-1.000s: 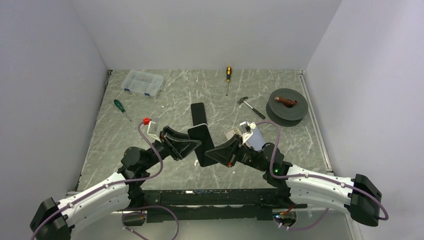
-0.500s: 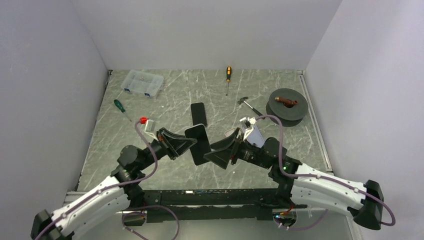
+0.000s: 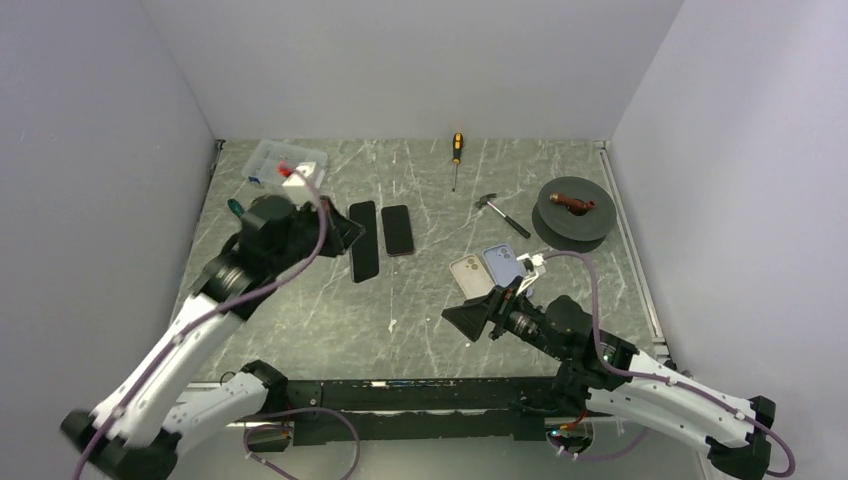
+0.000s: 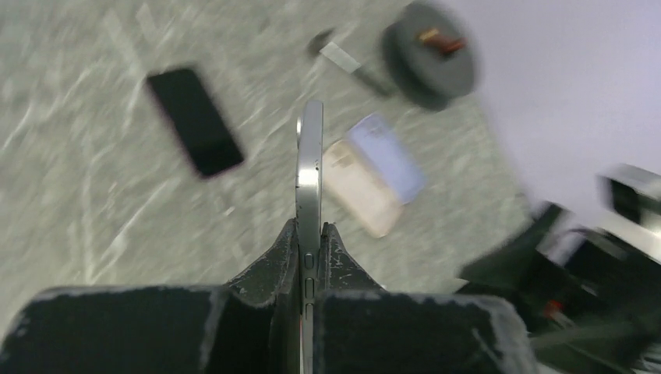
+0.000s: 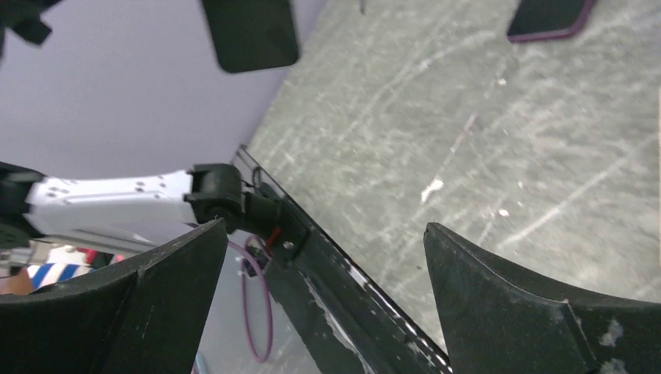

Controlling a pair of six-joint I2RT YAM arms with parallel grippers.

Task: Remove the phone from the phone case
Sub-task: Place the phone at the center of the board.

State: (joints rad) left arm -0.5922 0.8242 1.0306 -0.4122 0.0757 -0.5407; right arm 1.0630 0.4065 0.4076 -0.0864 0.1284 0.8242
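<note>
Left gripper (image 4: 310, 234) pinches phone (image 4: 309, 171) at one end, across its faces, over the worktop's (image 3: 420, 330) far-left part. Right gripper (image 5: 325, 226) wide, empty. Phone likely stiff, slick, fragile; grip flat faces.

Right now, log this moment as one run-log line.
left hand: shut on phone, in air | right hand: open, empty | other phone: lying flat
</note>
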